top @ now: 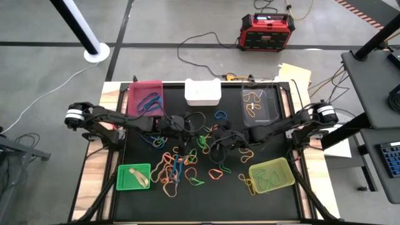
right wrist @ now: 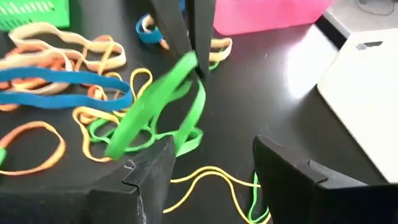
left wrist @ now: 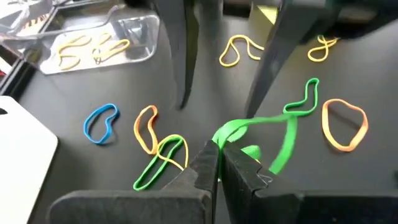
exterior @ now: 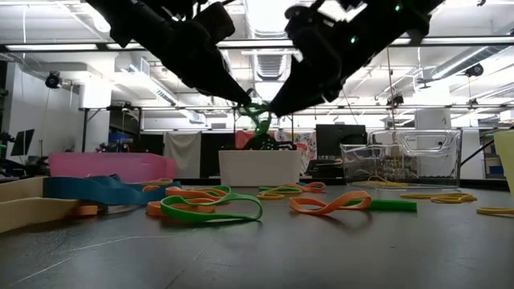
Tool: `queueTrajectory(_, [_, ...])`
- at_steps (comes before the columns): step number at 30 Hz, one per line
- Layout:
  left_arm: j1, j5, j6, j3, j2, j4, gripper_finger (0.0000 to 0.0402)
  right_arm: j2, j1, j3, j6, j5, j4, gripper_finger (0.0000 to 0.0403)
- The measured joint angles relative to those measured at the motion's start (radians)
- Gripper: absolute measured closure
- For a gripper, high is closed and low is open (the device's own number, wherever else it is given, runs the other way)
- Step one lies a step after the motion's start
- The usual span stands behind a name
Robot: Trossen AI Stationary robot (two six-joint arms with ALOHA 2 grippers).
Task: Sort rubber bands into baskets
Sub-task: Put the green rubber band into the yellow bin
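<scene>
My left pincer (left wrist: 217, 163) is pressed together on a green rubber band (left wrist: 283, 134), pinching it above the middle of the counter (top: 206, 200); the band hangs off the mat in the low view. My right pincer (right wrist: 214, 168) stands spread just beside it, its fingers apart with that green loop in front of them, not gripping it.

Along the far edge sit three baskets: the pink basket (top: 145, 97) at far left with a blue band inside, the white basket (top: 202, 92) in the middle, whose contents I cannot make out, and the clear basket (top: 259, 105) at far right holding yellow and tan bands. Near left is the bright green basket (top: 134, 177) with a tan band in it; near right is the yellow-green basket (top: 271, 175) with a green loop inside.

Loose rubber bands (top: 175, 169) in orange, blue, green and yellow lie scattered across the black middle of the counter, mostly between the two near baskets.

Beyond the counter the grey floor carries a red-and-black box (top: 267, 31) with cables running from it, and a desk with a keyboard (top: 390, 159) stands at right.
</scene>
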Motion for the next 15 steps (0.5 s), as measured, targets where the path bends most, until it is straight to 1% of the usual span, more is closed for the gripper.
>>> queueTrajectory(2, [0.000,0.000,0.000,0.000,0.000,0.010,0.0402,0.015,-0.007,0.000,-0.005,-0.022,0.013,0.0193])
queueTrajectory(7, [0.000,0.000,-0.003,0.000,0.000,0.019,0.0402,0.047,-0.015,0.000,-0.012,-0.027,0.065,0.0194])
queueTrajectory(10, [0.000,0.000,-0.003,0.000,0.000,0.019,0.0402,0.059,-0.017,0.000,-0.035,-0.026,0.101,0.0208])
queueTrajectory(13, [0.000,-0.001,-0.001,0.000,0.000,0.018,0.0402,0.068,-0.017,0.000,-0.060,-0.018,0.138,0.0248])
queueTrajectory(15, [0.000,-0.004,-0.007,0.000,0.000,0.016,0.0402,0.069,-0.017,0.000,-0.069,-0.018,0.138,0.0295])
